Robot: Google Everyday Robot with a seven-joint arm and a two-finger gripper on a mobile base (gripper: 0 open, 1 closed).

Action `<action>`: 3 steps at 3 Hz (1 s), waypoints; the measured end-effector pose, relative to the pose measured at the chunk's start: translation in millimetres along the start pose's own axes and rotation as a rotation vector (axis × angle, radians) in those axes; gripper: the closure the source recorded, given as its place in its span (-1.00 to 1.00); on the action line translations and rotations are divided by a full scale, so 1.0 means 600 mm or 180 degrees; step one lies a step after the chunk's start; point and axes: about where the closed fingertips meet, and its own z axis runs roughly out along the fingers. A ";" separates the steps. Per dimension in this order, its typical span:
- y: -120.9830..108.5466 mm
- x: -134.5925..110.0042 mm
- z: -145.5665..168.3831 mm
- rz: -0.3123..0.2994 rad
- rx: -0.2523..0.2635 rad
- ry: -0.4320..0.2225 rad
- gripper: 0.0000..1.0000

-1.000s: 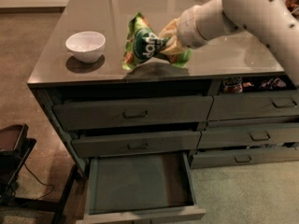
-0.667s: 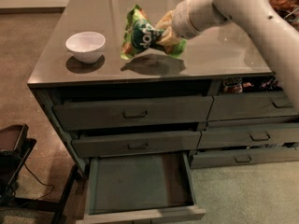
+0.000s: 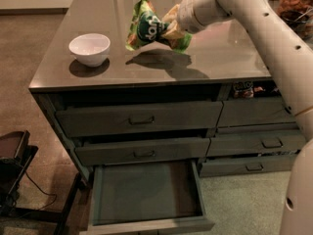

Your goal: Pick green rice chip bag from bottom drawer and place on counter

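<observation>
The green rice chip bag is showing bright green with a dark green round logo, white letters and orange-tan patches. The pale hand is gripping it above the glossy grey-brown tabletop. The bowl is showing white. The bottom drawer is showing dark grey-green.

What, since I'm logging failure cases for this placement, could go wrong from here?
1. The gripper holds the green rice chip bag around its middle, clear above the counter; released from there, it may slide or topple on the glossy top.
2. The white bowl sits to the bag's left; a sideways swing could knock it.
3. The bottom drawer stands pulled out; the base might bump it.
</observation>
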 end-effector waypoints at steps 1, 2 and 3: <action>0.003 0.000 0.001 -0.0004 -0.0012 0.0002 0.38; 0.003 0.000 0.001 -0.0004 -0.0013 0.0001 -0.09; 0.003 0.000 0.001 -0.0004 -0.0013 0.0001 -0.56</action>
